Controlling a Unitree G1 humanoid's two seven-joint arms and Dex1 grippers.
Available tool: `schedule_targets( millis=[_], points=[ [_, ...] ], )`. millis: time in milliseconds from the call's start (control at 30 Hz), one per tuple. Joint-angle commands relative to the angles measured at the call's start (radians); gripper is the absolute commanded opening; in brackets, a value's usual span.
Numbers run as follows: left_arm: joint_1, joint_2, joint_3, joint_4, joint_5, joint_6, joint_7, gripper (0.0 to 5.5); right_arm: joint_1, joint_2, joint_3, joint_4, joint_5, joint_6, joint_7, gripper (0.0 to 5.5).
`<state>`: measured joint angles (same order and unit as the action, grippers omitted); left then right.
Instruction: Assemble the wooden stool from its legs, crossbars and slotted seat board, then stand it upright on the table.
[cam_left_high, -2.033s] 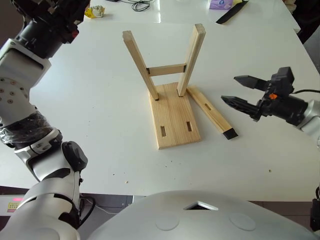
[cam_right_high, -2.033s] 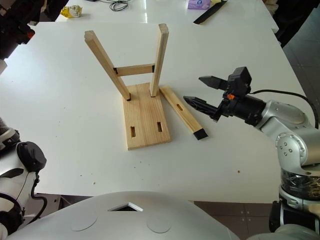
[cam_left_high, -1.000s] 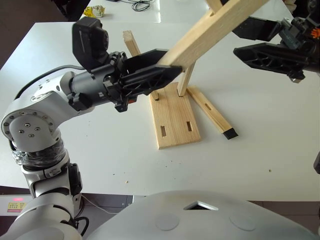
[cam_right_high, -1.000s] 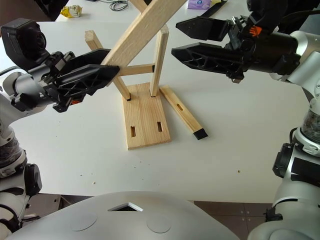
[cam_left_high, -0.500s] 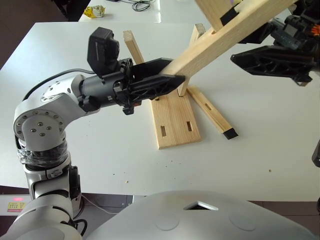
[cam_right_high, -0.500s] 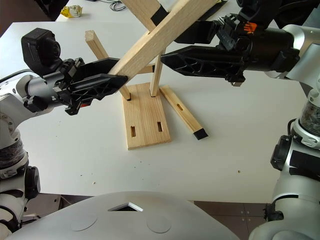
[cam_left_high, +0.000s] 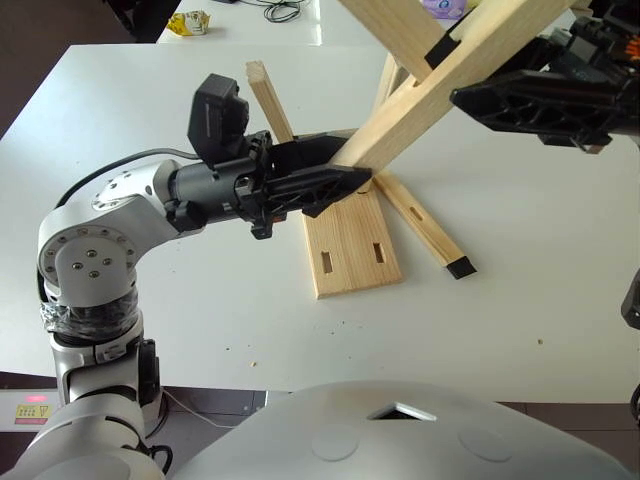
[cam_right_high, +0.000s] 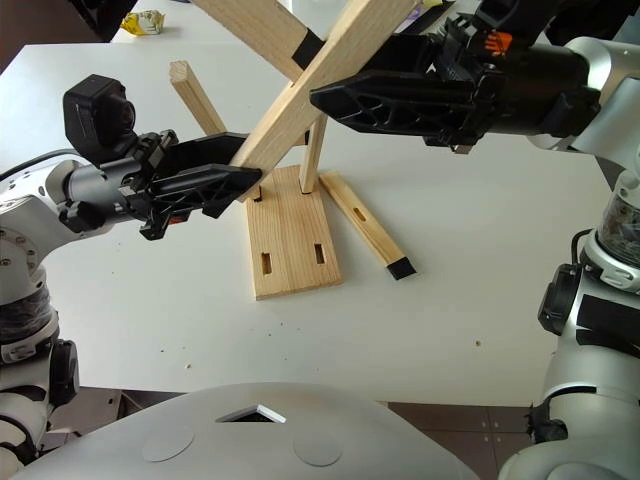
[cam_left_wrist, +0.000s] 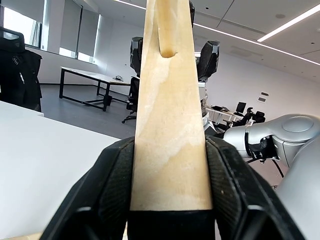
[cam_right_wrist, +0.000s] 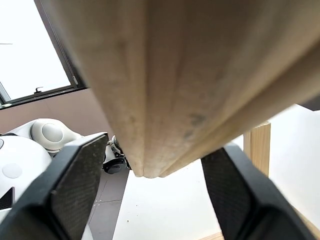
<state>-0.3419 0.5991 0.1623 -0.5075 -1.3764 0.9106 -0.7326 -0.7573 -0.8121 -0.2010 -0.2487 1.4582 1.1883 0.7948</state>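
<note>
Left eye view: clamped on airborne leg (cam_left_high: 455, 75) with left gripper (cam_left_high: 350, 172); couldn't tell the hold of right gripper (cam_right_high: 350, 72). Risked knocking standing legs (cam_left_high: 268, 95) from board (cam_left_high: 350, 240) if lowered crooked.

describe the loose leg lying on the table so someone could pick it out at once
On the white table, find the flat slotted seat board in the middle. Just beside it on the robot's right lies a wooden leg, flat on the table. It is the only leg lying down, and its near end has a black tip.
</note>
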Motion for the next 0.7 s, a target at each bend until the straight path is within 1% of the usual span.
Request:
schedule_targets(
  millis=[33, 133, 600, 700],
  points=[
    [0.0, 0.019, -0.001, 0.002, 0.007, -0.003, -0.007, 2.05, 0.008, -0.011, 0.004, -0.016, -0.022, -0.003, 0.016, 2.45],
    [0.004, 0.021, -0.001, -0.002, 0.005, -0.003, -0.008, 2.05, 0.015, -0.011, 0.004, -0.02, -0.034, -0.004, 0.023, 2.07],
    [-0.015, 0.04, -0.004, 0.029, 0.008, 0.006, -0.002, 2.05, 0.102, -0.042, 0.035, -0.094, -0.15, -0.064, 0.09, 2.05],
    [-0.026, 0.046, -0.015, 0.052, -0.016, 0.042, 0.016, 2.74, 0.114, -0.042, 0.039, -0.103, -0.161, -0.082, 0.092, 2.03]
  ],
)
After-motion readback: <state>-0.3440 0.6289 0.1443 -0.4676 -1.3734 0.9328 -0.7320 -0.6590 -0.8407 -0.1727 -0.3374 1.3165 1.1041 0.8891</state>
